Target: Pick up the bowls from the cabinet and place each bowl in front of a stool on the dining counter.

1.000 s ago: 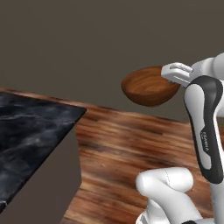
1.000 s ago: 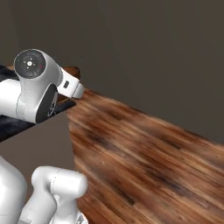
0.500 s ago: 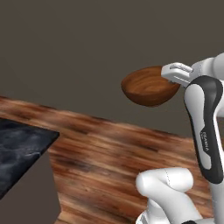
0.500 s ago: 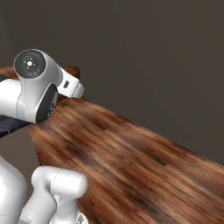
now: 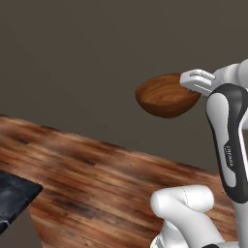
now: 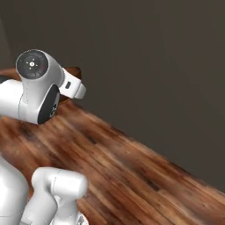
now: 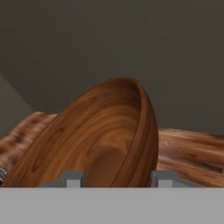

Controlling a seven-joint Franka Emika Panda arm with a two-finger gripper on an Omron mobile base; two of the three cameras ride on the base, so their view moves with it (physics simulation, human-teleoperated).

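- We are carrying the brown wooden bowl (image 5: 165,95) up in the air, over the wooden floor (image 5: 97,179).
- Our end effector (image 5: 196,82) is clamped on the bowl's rim. In the hand view its two tips (image 7: 72,178) sit one on each side of the rim, so the bowl (image 7: 98,142) is pinched between them.
- From the left base view, the bowl sticks out from the end effector toward 9 o'clock. Its open side faces up, and it looks close to level.
- In the hand view the bowl looks tipped on its side, but that is just because the hand is turned.
- From the right base view, we see a small brown edge of the bowl (image 6: 74,70) peeking out behind the arm.
- The one thing that matters for our next move is where the table is. A dark marble corner (image 5: 14,196) shows at about 8 o'clock, low in the left base view. It is well apart from the bowl and far below it.
- We think that corner may be the dining table, but we cannot tell from so little of it.
- So we think the bowl needs to go toward that side and then down.
- We cannot see any stool, so we cannot pick the right spot yet.
- We have only one arm, so it does the whole job.
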